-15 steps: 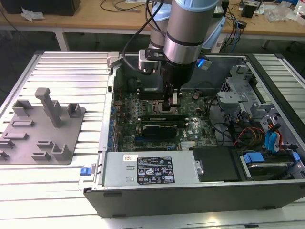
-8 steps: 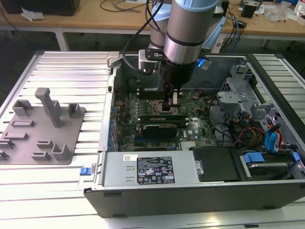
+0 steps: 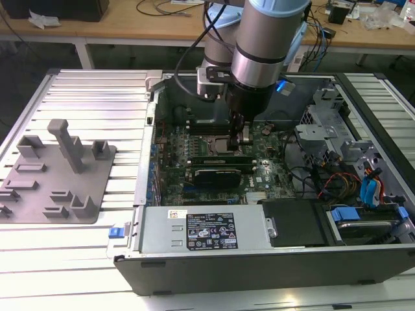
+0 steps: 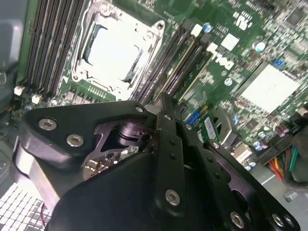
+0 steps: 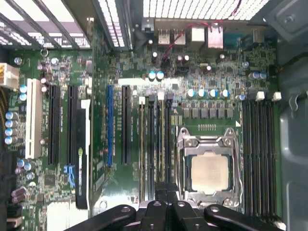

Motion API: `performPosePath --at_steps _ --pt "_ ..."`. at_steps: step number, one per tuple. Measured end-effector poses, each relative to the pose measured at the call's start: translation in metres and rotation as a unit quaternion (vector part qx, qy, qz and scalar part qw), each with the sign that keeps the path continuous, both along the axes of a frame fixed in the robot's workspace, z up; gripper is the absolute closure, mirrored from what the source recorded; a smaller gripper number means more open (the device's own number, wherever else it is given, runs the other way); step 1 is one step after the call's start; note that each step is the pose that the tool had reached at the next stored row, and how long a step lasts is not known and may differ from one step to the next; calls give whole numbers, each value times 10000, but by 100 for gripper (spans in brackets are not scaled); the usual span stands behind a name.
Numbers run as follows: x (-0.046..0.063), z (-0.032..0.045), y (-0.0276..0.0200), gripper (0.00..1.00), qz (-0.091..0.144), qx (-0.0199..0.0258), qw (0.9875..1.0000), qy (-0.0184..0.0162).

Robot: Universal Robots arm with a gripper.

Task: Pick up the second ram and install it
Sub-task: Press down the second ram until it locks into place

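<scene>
Open room lay above the processor socket (image 5: pixel 209 174); memory slots (image 5: pixel 155 144) and the case wall (image 5: pixel 293 144) flanked it closely.

The arm (image 3: pixel 266 45) is seen reaching straight down from the 12 o'clock edge of the exterior view, its wrist held vertical. The gripper (image 3: pixel 242 137) is pointed downward at about the centre of that view. In both wrist views the black finger linkages (image 4: pixel 168 159) are seen drawn closely together.
</scene>
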State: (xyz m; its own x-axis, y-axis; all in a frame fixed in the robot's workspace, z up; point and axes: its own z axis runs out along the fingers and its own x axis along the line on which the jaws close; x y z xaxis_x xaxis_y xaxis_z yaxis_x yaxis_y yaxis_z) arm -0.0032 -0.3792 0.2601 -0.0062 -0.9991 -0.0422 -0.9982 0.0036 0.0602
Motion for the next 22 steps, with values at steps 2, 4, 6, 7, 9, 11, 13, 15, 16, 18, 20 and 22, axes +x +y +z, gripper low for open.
performPosePath --at_steps 2,4,6,7,9,11,13,15,16,18,20,22 --pt "80 -3 0 92 1 1 10000 0" --pt "147 -6 0 92 0 1 10000 -1" --pt "236 -9 0 92 0 1 10000 0" --pt "251 -9 1 92 0 1 10000 0" --pt "259 -9 0 92 0 0 10000 0" --pt "257 -26 0 92 0 5 10000 -57" --pt "257 -64 0 92 1 16 10000 -90" --pt "263 -136 0 92 0 16 10000 -90" --pt "270 -150 1 92 0 17 10000 -91" --pt "291 -179 2 92 0 17 10000 -91" --pt "300 -205 7 92 0 17 10000 -91" --pt "304 -232 30 92 1 16 10000 -91"
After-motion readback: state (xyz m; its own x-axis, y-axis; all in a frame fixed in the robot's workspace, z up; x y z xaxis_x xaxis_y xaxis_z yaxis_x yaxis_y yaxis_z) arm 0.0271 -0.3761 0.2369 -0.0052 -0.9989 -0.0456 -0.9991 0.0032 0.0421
